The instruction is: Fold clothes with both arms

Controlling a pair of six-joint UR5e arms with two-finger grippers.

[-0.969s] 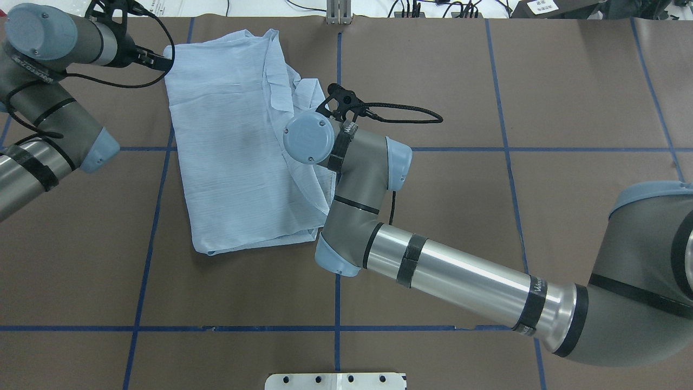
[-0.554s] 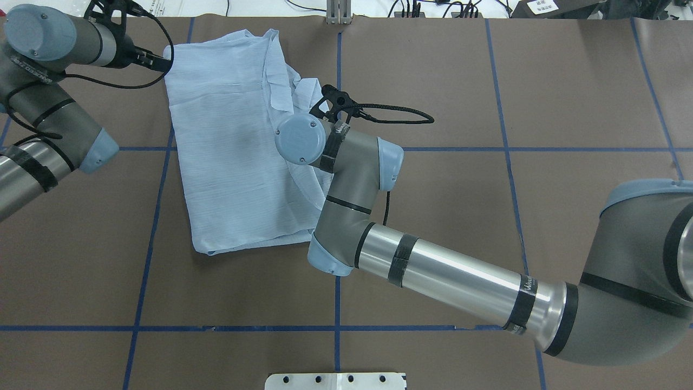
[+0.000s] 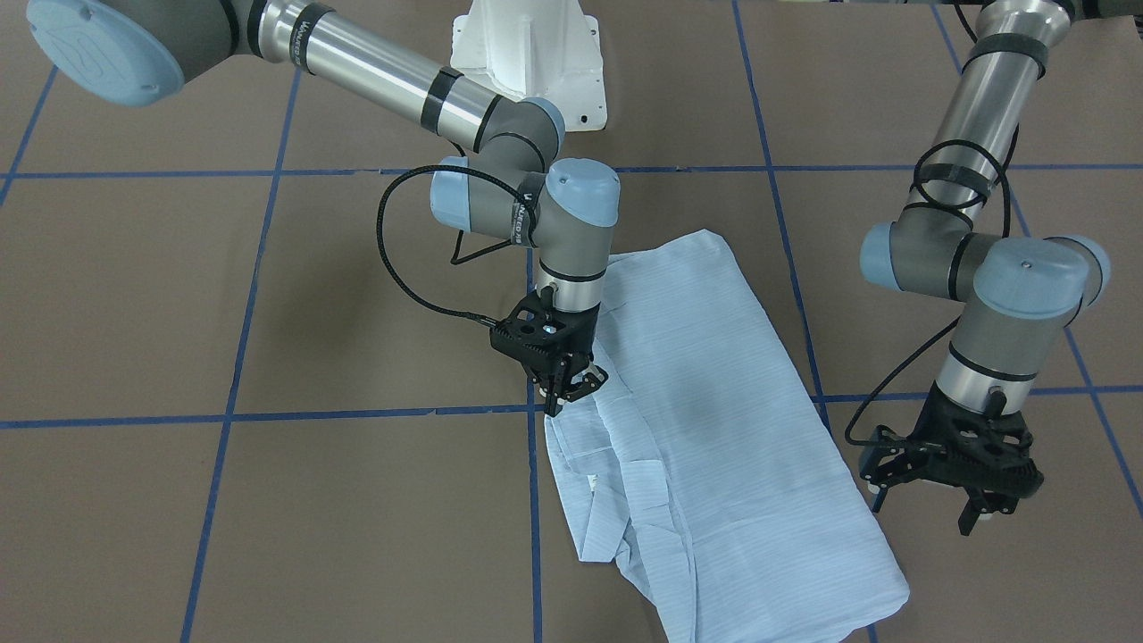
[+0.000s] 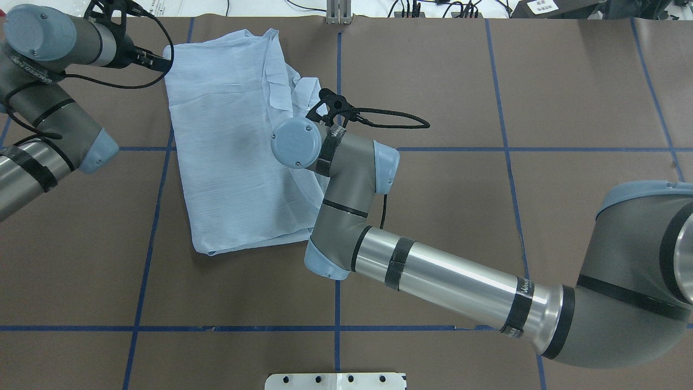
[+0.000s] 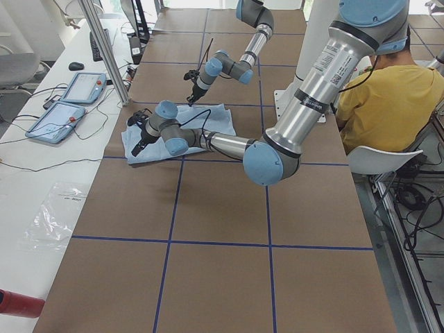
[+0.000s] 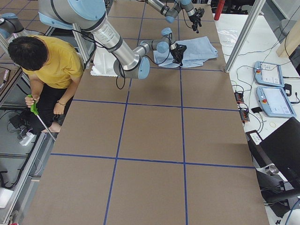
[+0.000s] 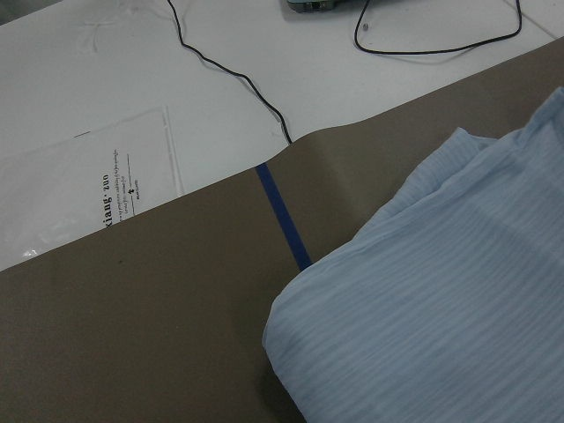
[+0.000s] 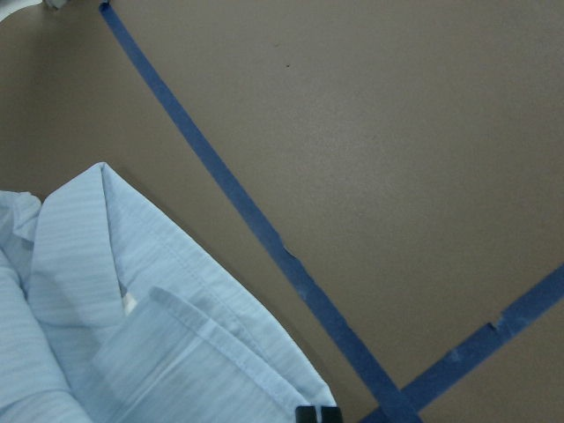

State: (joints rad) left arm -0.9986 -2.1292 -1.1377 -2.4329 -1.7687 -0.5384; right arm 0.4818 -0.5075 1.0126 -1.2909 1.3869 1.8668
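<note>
The shirt (image 3: 714, 429) is lying folded on the table (image 3: 268, 518), running from the centre to the lower right of the front-facing view. The right gripper (image 3: 571, 391) is pinching its left edge, jaws closed. The left gripper (image 3: 929, 511) is hovering off its right edge, jaws spread, holding nothing.

You have the shirt (image 4: 227, 162) lying as a long, rough rectangle on the brown table (image 4: 487, 227), toward its far left corner. One short end is close to the far edge, and loose flaps are bunched along its right side. Blue tape lines (image 4: 157, 216) cross the table. The left arm (image 4: 48, 108) comes in over the left edge. The left gripper (image 4: 164, 64) shows at the shirt's far left corner, though whether it touches is unclear. The right arm (image 4: 444, 276) reaches in from the right edge, its wrist over the shirt's right side. A white plate (image 4: 335, 381) sits at the near edge.
</note>
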